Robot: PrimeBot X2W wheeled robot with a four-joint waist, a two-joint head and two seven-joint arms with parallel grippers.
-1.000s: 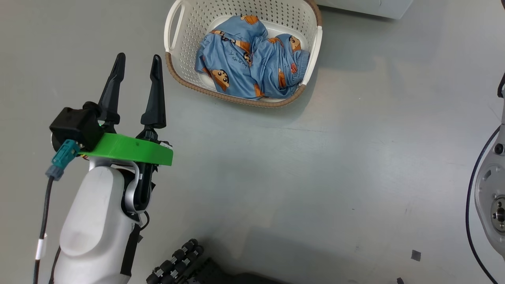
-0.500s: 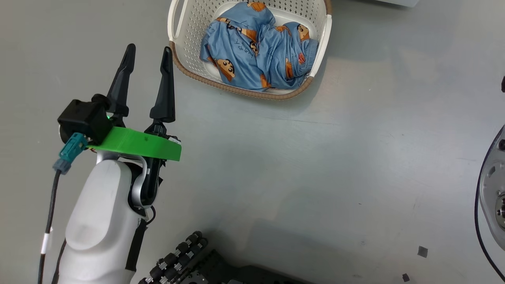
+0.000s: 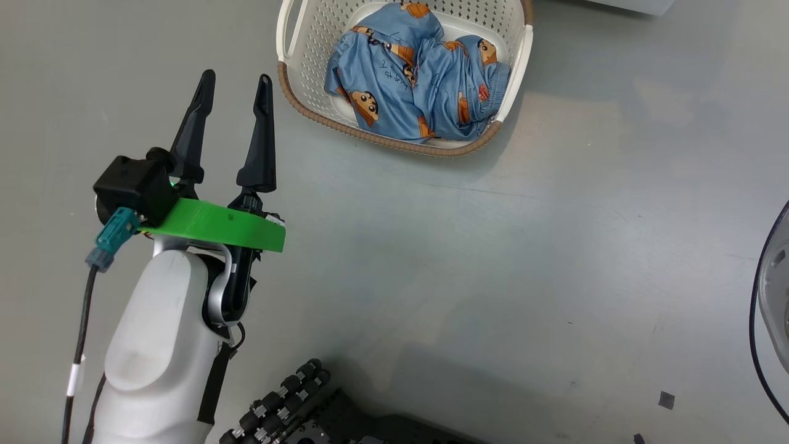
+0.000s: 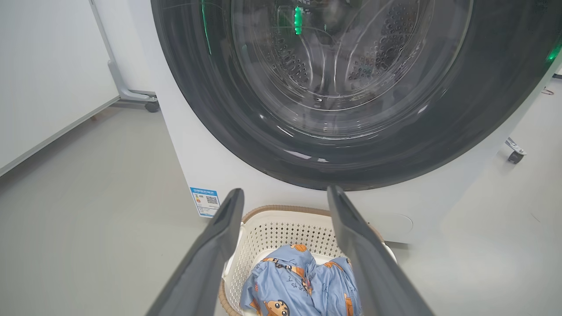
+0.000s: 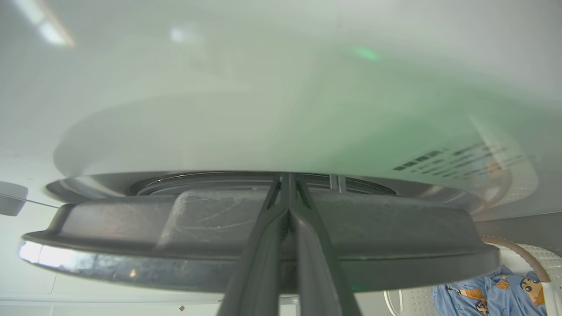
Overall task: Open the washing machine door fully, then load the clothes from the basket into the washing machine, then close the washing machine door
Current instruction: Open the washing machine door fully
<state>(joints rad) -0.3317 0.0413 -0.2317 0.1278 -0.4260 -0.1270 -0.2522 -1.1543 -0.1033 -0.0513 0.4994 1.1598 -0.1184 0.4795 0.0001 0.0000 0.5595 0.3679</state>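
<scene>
Head view: the left gripper (image 3: 237, 77) hung over the floor, jaws wide apart and empty, beside the basket (image 3: 370, 137) holding the crumpled blue clothes (image 3: 407, 92).

Left wrist view: the washing machine door (image 4: 228, 131), a glossy black rim around bulging glass, fronted the white washing machine (image 4: 206, 171) just behind the basket.

Right wrist view: the right gripper (image 5: 287, 180), jaws pressed together, had its tips at the seam behind the door's rim. To my eye it should sweep steadily along the hinge arc and not slip off that edge.
</scene>
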